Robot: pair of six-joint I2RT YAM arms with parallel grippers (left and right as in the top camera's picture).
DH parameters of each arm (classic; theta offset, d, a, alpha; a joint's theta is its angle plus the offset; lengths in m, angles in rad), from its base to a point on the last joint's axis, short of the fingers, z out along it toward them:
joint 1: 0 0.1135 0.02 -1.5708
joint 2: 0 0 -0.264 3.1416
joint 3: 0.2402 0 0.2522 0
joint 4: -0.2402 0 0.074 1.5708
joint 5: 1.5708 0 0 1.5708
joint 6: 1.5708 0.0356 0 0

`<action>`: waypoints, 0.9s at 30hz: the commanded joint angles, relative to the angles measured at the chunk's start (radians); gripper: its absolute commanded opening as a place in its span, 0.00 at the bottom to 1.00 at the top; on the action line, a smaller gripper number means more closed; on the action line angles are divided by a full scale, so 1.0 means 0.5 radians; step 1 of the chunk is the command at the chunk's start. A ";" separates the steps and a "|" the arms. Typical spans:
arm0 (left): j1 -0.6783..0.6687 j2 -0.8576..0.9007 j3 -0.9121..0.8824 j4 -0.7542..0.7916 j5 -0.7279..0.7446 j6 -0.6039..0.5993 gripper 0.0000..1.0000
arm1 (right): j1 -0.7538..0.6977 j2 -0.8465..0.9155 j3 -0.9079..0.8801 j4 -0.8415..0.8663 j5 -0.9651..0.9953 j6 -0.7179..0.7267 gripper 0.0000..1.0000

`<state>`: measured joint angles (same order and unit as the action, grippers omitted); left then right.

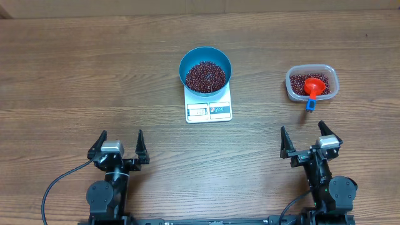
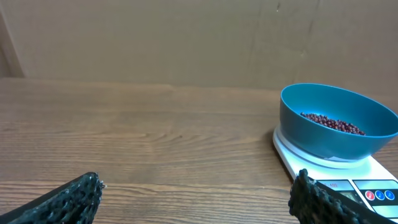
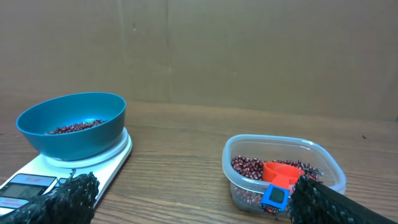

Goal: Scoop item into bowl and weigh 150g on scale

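Observation:
A bright blue bowl (image 1: 205,70) stands on the white scale (image 1: 209,110) at the table's middle, with dark red beans (image 1: 205,75) heaped inside it. The left wrist view has the bowl (image 2: 336,121) on the scale (image 2: 348,177) at its right edge. From the right wrist the bowl (image 3: 71,124) and scale (image 3: 37,180) sit at the left. My left gripper (image 1: 119,145) rests open near the front left, nothing between its fingers (image 2: 74,199). My right gripper (image 1: 306,139) rests open at the front right, fingers (image 3: 317,199) apart and empty.
A clear plastic tub (image 1: 311,84) at the right holds more beans and an orange scoop (image 1: 314,86) with a blue handle end (image 1: 310,104) hanging over its near rim. The tub (image 3: 283,174) lies just ahead of my right gripper. A brown wall runs behind the table.

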<state>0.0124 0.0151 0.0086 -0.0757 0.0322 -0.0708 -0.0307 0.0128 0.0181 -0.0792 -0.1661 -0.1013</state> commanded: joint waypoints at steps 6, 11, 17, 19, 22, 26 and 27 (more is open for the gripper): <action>-0.013 -0.021 -0.008 -0.004 -0.004 0.024 0.99 | 0.011 -0.021 -0.022 0.020 -0.069 -0.026 1.00; -0.013 -0.021 -0.008 -0.005 -0.004 0.024 0.99 | 0.011 -0.021 -0.022 0.021 -0.052 -0.008 1.00; -0.013 -0.021 -0.008 -0.005 -0.005 0.024 0.99 | 0.011 -0.021 -0.022 0.027 -0.053 -0.009 1.00; -0.013 -0.021 -0.008 -0.005 -0.004 0.024 0.99 | 0.011 -0.021 -0.022 0.027 -0.052 -0.009 1.00; -0.013 -0.021 -0.008 -0.005 -0.004 0.024 0.99 | 0.011 -0.021 -0.022 0.027 -0.052 -0.009 1.00; -0.013 -0.021 -0.008 -0.005 -0.004 0.024 0.99 | 0.011 -0.021 -0.022 0.027 -0.053 -0.009 1.00; -0.013 -0.021 -0.008 -0.005 -0.004 0.024 0.99 | 0.011 -0.021 -0.022 0.027 -0.053 -0.009 1.00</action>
<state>0.0124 0.0151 0.0086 -0.0757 0.0326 -0.0708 -0.0307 0.0128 0.0181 -0.0719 -0.1871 -0.1051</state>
